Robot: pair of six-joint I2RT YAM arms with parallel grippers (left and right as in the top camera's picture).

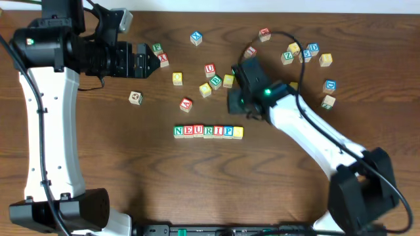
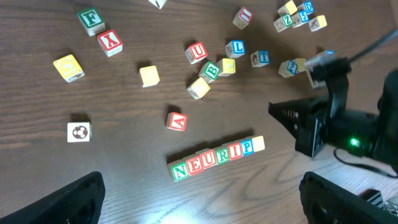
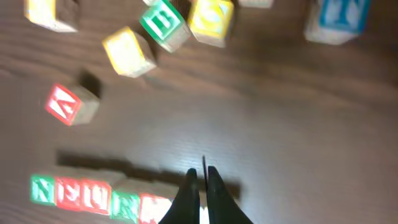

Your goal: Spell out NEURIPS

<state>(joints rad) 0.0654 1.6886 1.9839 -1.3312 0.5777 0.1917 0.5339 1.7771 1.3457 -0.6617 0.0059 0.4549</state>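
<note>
Cubes in row, NEURIP + yellow face, L tool wide open, R tool closed, both empty

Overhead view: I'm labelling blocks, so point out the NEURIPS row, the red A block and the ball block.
NEURIPS row [image 1: 208,131], overhead view, top of its middle R cube.
red A block [image 1: 186,103], overhead view, its top face.
ball block [image 1: 136,98], overhead view, its top face.
</note>
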